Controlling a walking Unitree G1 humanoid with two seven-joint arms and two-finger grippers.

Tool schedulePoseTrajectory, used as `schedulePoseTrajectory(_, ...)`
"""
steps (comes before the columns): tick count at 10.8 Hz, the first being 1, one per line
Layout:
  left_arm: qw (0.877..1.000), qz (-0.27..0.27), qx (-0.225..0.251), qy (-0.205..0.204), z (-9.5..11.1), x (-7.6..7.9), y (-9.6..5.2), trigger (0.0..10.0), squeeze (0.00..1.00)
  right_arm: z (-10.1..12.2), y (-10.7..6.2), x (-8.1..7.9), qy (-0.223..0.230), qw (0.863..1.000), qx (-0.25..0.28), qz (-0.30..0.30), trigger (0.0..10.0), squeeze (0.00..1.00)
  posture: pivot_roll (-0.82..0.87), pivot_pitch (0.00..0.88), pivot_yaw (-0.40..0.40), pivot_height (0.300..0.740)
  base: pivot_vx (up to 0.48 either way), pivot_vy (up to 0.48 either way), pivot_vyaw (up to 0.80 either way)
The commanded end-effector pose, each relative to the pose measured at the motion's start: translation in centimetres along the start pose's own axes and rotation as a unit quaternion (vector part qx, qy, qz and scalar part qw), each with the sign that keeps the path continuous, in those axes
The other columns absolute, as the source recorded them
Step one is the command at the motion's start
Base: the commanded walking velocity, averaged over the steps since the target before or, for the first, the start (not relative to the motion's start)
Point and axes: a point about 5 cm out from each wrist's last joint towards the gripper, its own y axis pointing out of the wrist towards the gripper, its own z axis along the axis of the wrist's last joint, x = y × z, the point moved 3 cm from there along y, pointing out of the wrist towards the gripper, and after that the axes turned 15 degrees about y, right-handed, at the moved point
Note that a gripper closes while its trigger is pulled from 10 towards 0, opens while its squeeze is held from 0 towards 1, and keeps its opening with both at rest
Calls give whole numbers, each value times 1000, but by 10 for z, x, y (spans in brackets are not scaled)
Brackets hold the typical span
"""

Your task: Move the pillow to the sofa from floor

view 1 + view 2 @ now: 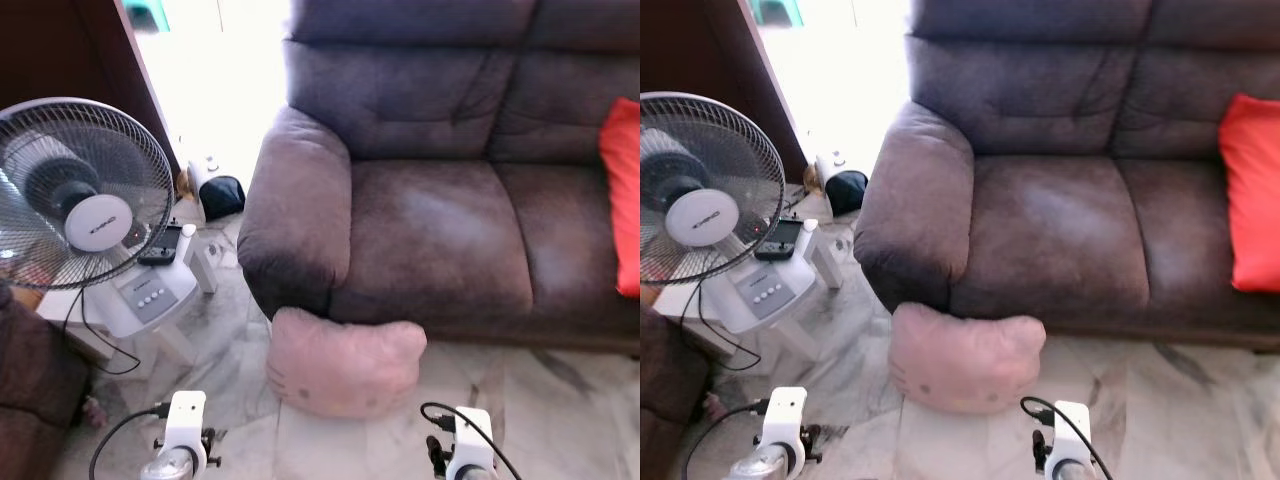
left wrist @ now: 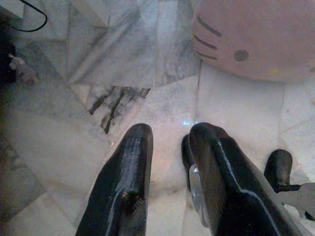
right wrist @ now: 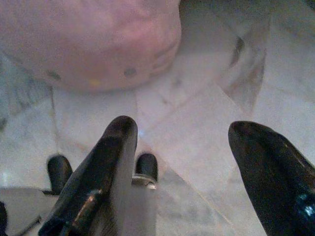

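Observation:
A pink pillow (image 1: 345, 362) with a cat face lies on the marble floor, leaning against the front of the dark brown sofa (image 1: 430, 230) below its left armrest. Both arms are low in front of me, wrists (image 1: 183, 425) at the bottom edge on either side of the pillow. In the left wrist view the left gripper (image 2: 170, 140) hovers over bare floor, fingers a small gap apart and holding nothing, with the pillow (image 2: 256, 39) ahead. The right gripper (image 3: 184, 130) is wide open above the floor, the pillow (image 3: 88, 44) just beyond its fingertips.
A standing fan (image 1: 85, 195) sits on a white stool (image 1: 150, 300) at the left, its cable trailing on the floor. A red cushion (image 1: 625, 200) rests on the sofa's right seat. A white object with a black end (image 1: 222, 195) lies to the left of the armrest. Dark furniture stands at far left.

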Motion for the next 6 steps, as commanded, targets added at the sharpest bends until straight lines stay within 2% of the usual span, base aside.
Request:
schedulePoseTrajectory(1, 1000, -9, -11, 2, -4, 4, 0, 10000, 0, -6, -2, 8, -1, 1000, -8, -9, 10000, 0, 67, 80, -5, 740, 322, 0, 0)
schedulePoseTrajectory(6, 1000, -10, -13, 9, -4, 4, 0, 10000, 0, -7, -2, 8, -3, 1000, -8, -10, 10000, 0, 68, 76, -6, 740, 321, 0, 0)
